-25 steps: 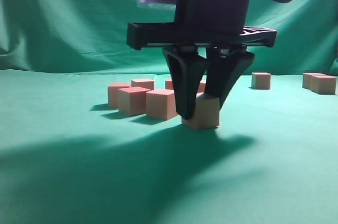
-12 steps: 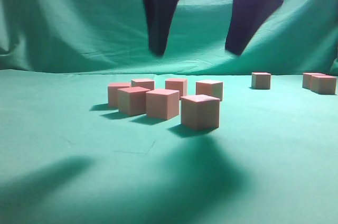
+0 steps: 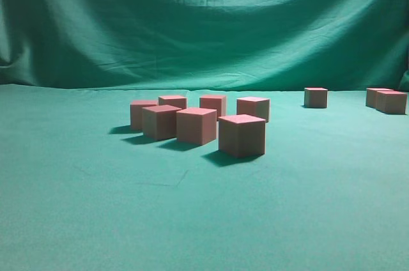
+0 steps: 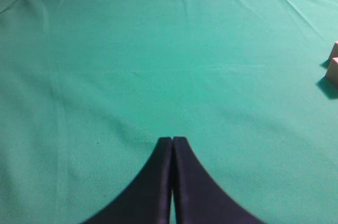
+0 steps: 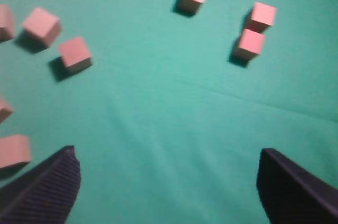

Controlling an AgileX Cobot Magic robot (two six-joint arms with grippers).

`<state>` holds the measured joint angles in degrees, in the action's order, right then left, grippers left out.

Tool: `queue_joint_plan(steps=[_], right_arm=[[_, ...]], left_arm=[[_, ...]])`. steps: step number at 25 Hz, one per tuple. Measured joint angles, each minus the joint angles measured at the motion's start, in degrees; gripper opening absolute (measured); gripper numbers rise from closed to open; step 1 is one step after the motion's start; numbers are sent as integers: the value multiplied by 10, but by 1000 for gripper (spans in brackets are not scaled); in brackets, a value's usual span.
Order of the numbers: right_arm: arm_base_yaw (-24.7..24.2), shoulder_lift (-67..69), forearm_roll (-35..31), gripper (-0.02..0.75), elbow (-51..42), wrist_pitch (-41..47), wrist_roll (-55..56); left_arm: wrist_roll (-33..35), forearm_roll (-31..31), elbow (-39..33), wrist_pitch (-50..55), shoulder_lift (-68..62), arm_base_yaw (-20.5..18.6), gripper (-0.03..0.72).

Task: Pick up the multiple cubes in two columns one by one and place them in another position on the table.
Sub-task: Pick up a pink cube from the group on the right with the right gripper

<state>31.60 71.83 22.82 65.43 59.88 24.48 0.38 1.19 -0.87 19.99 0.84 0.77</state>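
Observation:
Several pinkish-red cubes stand in a cluster on the green table (image 3: 96, 213) at the middle of the exterior view, the nearest cube (image 3: 242, 135) in front, another (image 3: 196, 125) to its left. Three more cubes (image 3: 316, 97) sit far right at the back. Neither gripper shows in the exterior view. My right gripper (image 5: 166, 151) hangs open high over bare cloth, with three cubes (image 5: 248, 43) ahead on the right and several cubes (image 5: 75, 53) on the left. My left gripper (image 4: 172, 139) is shut on nothing above bare cloth.
The draped green backdrop (image 3: 204, 28) rises behind the table. Parts of two cubes (image 4: 334, 71) show at the right edge of the left wrist view. Open cloth lies in front of the cluster and between the two groups.
My right gripper let go of the front cube, opened wide and rose out of the exterior view. The cube stays where it was set down.

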Motion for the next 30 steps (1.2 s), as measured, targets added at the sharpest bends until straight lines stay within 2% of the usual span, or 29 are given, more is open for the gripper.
queue_joint_plan(steps=[3,4,7,10,20,24,25,30], right_arm=[[-68,-3,1,644,0,6,1],[-87,-2,1,604,0,2,1],[-132,16,-7,603,0,-20,2],[-167,60,-45,603,12,-21,-6],[-260,288,-136,603,207,32,-87],[-302,384,-209,603,280,36,-144],[-308,407,-223,553,294,33,-160],[-312,491,-234,552,351,6,-199]], left_arm=[[0,0,0,0,0,0,0],[0,0,0,0,0,0,0],[0,0,0,0,0,0,0],[0,0,0,0,0,0,0],[0,0,0,0,0,0,0],[0,0,0,0,0,0,0],[0,0,0,0,0,0,0],[0,0,0,0,0,0,0]])
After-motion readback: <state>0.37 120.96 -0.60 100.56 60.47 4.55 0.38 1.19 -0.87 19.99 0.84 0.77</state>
